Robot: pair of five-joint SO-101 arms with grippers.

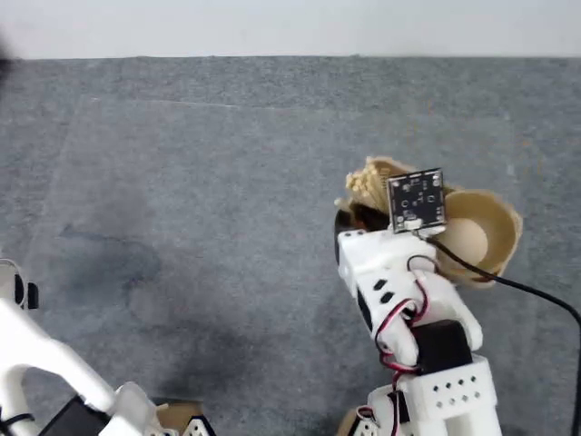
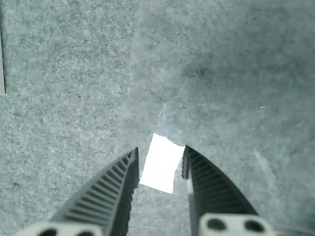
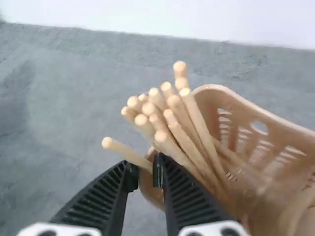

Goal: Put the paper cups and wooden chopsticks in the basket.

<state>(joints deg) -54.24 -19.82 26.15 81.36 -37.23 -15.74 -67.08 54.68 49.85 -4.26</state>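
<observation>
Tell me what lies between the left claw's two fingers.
A small white slip lies on the grey mat between the open fingers of the left claw, in the left wrist view.

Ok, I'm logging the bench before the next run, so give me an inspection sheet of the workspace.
Surface: grey mat, flat.
Job's things: wooden chopsticks bundled, leaning in the basket; a stray chopstick juts out sideways.
Clutter: white scrap lying on the mat.
Grippers: left gripper open above the scrap; right gripper shut and empty by the stray chopstick beside the basket.
Cables: black cable trails from the camera board on the right arm; red wires on that arm.
Surroundings: pale strip beyond the mat.
</observation>
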